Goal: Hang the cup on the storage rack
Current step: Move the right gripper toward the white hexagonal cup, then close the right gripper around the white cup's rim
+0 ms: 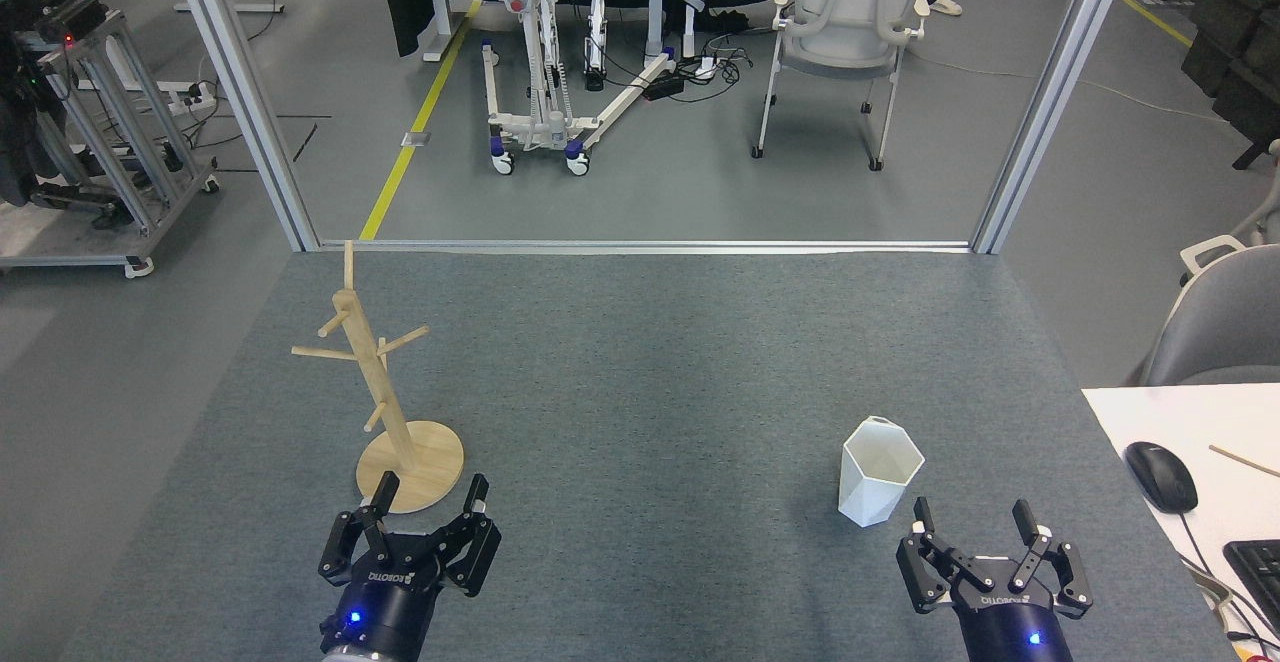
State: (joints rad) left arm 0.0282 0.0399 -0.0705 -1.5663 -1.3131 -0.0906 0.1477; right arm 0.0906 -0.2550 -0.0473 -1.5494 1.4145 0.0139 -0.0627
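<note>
The white faceted cup point(879, 472) stands upright on the grey table at the right, hexagonal rim up; its handle just shows behind the far rim. My right gripper point(972, 514) is open just in front and right of it, near the table's front edge, holding nothing. The storage rack point(384, 392), a light wooden mug tree with a round disc base and angled pegs, stands at the left. My left gripper point(432, 493) is open right in front of the rack's base, one fingertip overlapping the disc's edge in the head view.
The grey felt table point(640, 362) ends at a metal frame rail at the back. A white desk point(1190, 422) with a black mouse point(1160, 476) and keyboard borders the right. A chair and a wheeled lift stand on the floor beyond.
</note>
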